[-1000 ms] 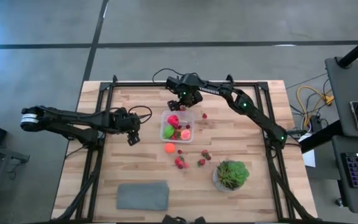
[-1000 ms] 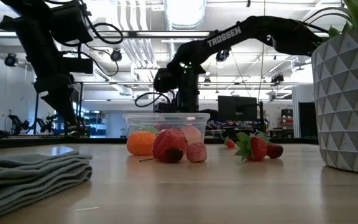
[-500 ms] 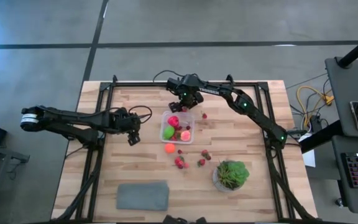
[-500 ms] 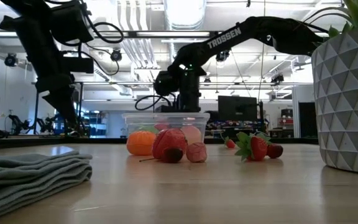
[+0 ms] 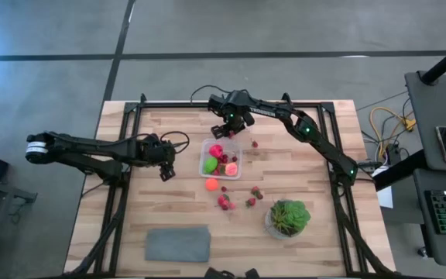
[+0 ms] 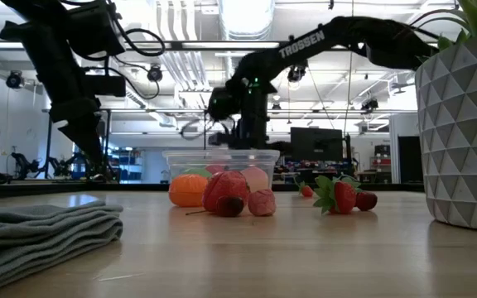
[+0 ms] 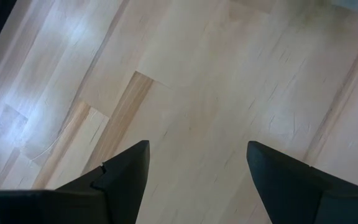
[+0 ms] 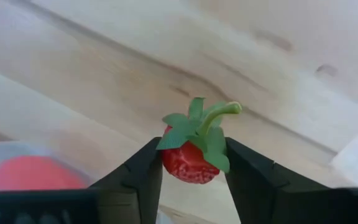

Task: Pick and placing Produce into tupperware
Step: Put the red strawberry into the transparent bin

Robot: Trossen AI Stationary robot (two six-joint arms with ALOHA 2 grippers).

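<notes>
The clear tupperware [image 5: 221,157] sits mid-table and holds a lime-green, a red and a peach fruit. An orange fruit [image 5: 211,184] and several small strawberries [image 5: 224,201] lie on the wood in front of it, and one more strawberry [image 5: 255,143] lies to its right. My right gripper [image 5: 227,129] points down just beyond the tupperware's far edge, shut on a small red strawberry [image 8: 188,165]. My left gripper [image 5: 166,169] hangs open over bare wood to the tupperware's left, with nothing between its fingers [image 7: 129,168]. My right gripper pinches the strawberry's red body by its two opposite sides [image 8: 166,163] between its two fingers [image 8: 143,177], coming from above and pointing down. The green leaves and stem [image 8: 205,124] stick out free beyond the fingers. I cannot tell whether the berry is clear of the wood.
A leafy green plant in a pot [image 5: 289,218] stands near the front right. A folded grey cloth [image 5: 178,243] lies near the front edge. A black frame rail [image 5: 231,103] runs along the table's far edge, close behind my right gripper.
My right gripper has stayed at the tupperware's far edge and drawn its fingers together on the strawberry there. The fruits and the tupperware have not moved.
</notes>
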